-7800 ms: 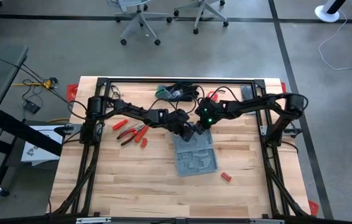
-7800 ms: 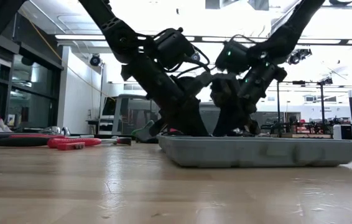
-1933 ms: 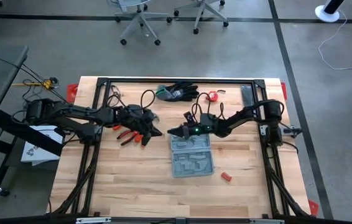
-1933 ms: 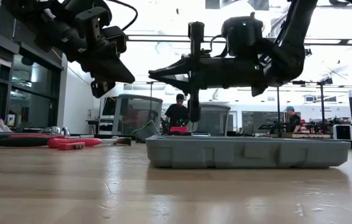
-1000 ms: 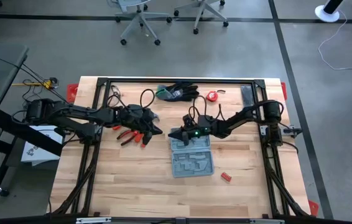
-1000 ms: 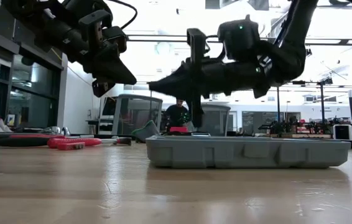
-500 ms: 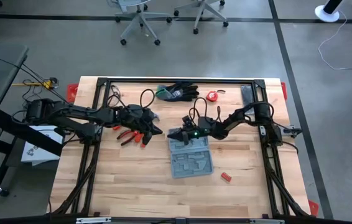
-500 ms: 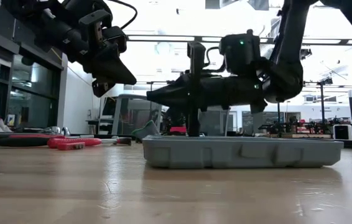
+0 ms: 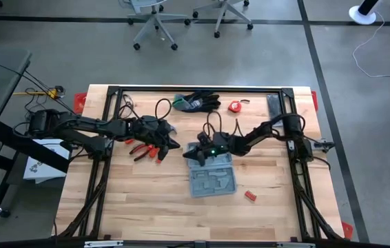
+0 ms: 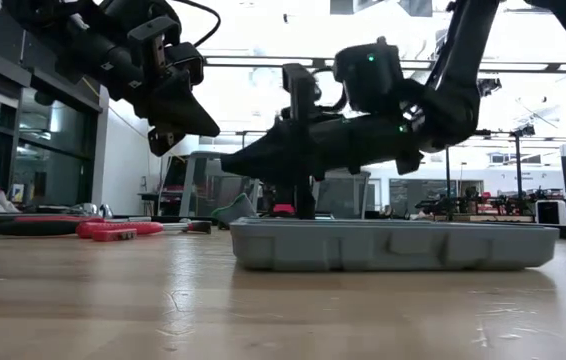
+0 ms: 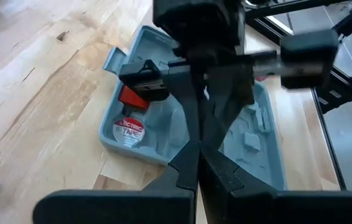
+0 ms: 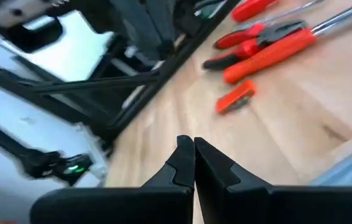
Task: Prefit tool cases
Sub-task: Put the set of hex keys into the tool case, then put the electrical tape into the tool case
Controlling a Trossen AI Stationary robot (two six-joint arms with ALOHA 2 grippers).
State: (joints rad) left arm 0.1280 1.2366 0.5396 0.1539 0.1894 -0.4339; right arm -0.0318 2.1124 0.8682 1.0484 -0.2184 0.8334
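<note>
— Right gripper from above: where is it?
— Fingers pressed together, pinching nothing, its tip over the far left corner of the open grey-blue tool case. The case stretches from under it toward the table's near edge. A small red piece lies on the wooden table past the case's near right corner.

— And the left gripper?
— Also pressed together and empty, just left of the right one, above the red-handled pliers. Black-and-green gloves and a red tape measure sit well beyond both, by the far edge.

— Table-level view?
— The right gripper hangs just above the case, apart from its rim, pointing toward the left gripper, which is higher up. Below the left one, red-handled tools lie flat on the wood.

— Left wrist camera?
— Its own fingers meet in a point. Ahead of them the case lies open, with a roll labelled electric tape in a corner recess and a red item beside it. The right arm hangs over the case.

— Right wrist camera?
— Fingers closed tight. Beyond the tip are red-handled pliers and a small red piece on the table; a corner of the case shows beside the gripper.
</note>
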